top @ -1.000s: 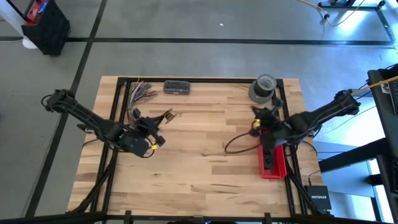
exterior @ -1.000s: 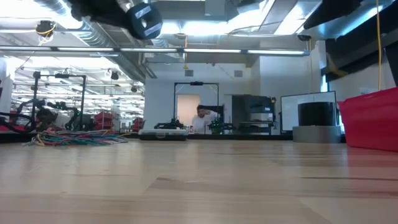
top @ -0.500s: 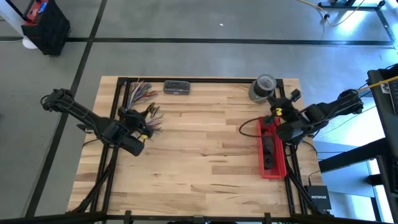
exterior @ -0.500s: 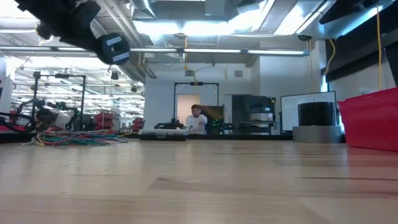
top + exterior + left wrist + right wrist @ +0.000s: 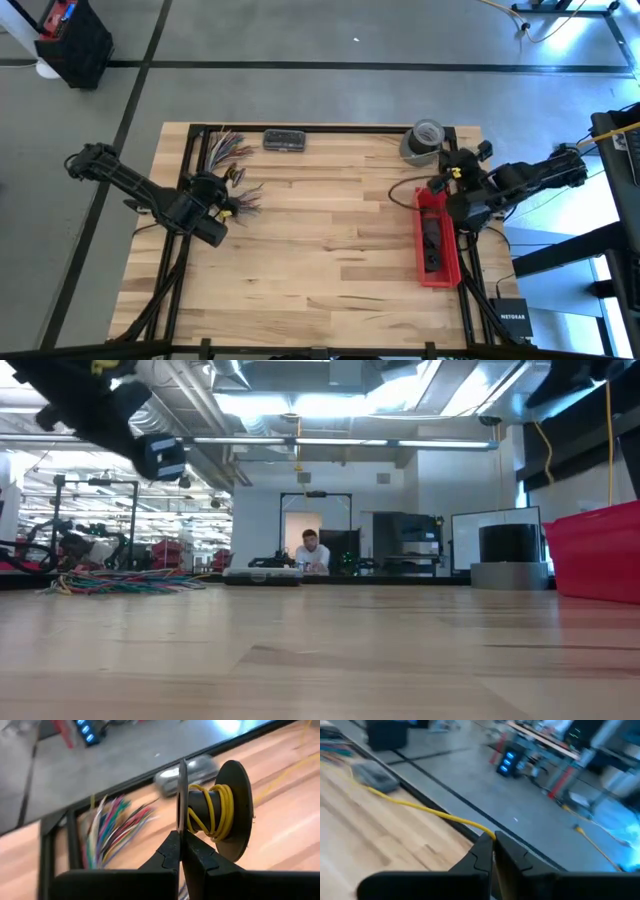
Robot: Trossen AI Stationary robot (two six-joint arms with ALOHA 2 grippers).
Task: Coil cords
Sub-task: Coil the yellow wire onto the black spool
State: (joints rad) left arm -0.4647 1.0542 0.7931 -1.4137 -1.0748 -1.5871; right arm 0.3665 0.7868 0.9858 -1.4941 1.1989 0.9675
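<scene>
Right wrist view: yellow cord [image 5: 420, 808] pinched btwn right hand [image 5: 493, 845] fingertips.

High view: overhead, straight down, far enough to take in the whole table [image 5: 300, 250] and floor around it. Low view: at tabletop level, looking across the boards into the room, where a person [image 5: 312, 550] sits. Both catch the multicoloured wires [image 5: 228, 148]. Left wrist view: close, facing those wires. Right wrist view: close, facing across the table edge to the floor.
</scene>
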